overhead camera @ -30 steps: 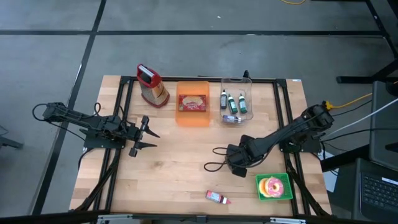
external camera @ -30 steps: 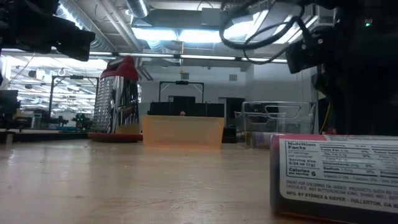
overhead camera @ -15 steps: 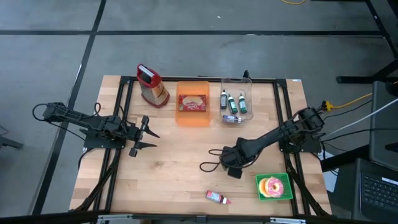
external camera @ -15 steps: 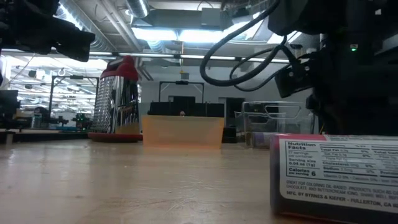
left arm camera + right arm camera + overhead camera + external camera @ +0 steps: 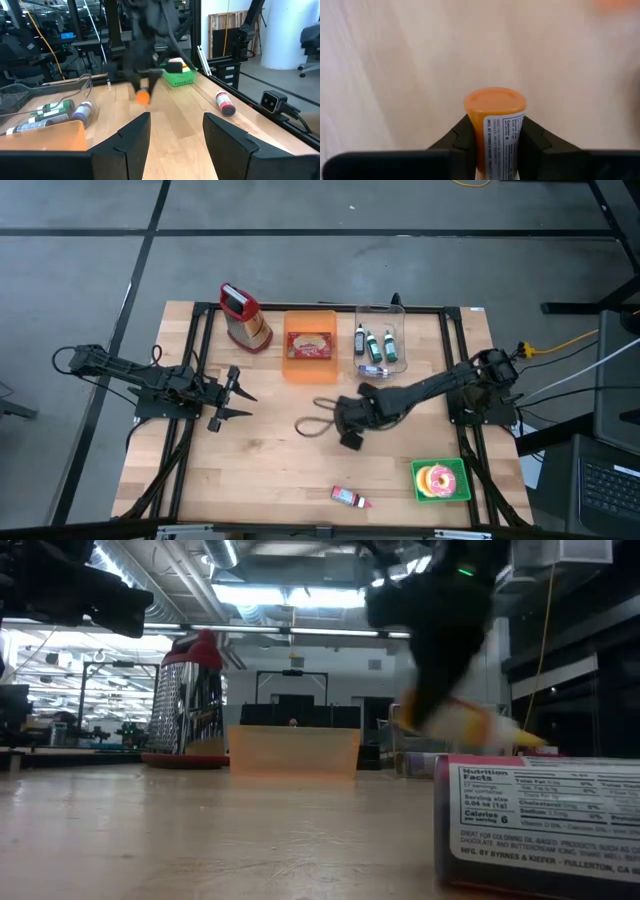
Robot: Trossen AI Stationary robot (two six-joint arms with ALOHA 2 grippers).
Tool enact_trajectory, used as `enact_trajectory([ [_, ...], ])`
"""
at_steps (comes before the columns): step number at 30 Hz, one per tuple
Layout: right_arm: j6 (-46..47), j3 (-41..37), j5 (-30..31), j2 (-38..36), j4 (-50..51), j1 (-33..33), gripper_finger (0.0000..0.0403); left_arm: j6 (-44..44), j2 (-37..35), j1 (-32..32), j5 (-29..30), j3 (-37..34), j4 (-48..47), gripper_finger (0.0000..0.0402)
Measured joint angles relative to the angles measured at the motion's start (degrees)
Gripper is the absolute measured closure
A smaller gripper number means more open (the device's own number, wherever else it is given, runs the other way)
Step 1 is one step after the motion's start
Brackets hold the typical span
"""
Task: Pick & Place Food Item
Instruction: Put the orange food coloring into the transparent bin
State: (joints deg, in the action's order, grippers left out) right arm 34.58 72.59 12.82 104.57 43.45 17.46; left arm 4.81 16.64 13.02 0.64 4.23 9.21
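- Surface carries a grater, an orange bin and a clear bin along its far edge.
- Right gripper, over the middle of the surface, clamps an orange-capped bottle between its fingers.
- Left gripper waits with fingers apart near the left edge.
- Green basket holds a donut.
- Small tube lies near the front edge.

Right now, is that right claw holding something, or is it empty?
Holding. In its wrist view the right claw has its two dark fingers pressed against both sides of a small orange-capped bottle, above the bare wooden table.
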Motion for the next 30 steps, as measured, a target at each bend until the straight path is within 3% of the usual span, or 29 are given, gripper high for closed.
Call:
enact_trajectory([
  [4,-6.0,7.7,4.7,0.0,0.2,-1.8,0.0298,0.0,0.0,0.0,0.0,0.0,0.0,0.0224],
  [9,-14.7,17.6,10.5,-0.1,1.0,-4.5,0.0307,0.0,0.0,0.0,0.0,0.0,0.0,0.0224],
  [18,-19.2,27.7,23.2,-0.2,17.2,-14.2,0.0304,-0.6,0.0,0.0,-0.2,0.0,0.0,0.0224],
  [27,-16.4,27.0,24.3,-0.2,21.6,-28.8,0.0301,-1.1,0.0,0.0,-0.9,0.0,-0.2,0.0224],
  [30,-15.4,27.0,20.9,-0.2,21.1,-32.5,0.0292,-1.3,0.0,0.0,-1.7,0.0,-0.4,0.0224],
])
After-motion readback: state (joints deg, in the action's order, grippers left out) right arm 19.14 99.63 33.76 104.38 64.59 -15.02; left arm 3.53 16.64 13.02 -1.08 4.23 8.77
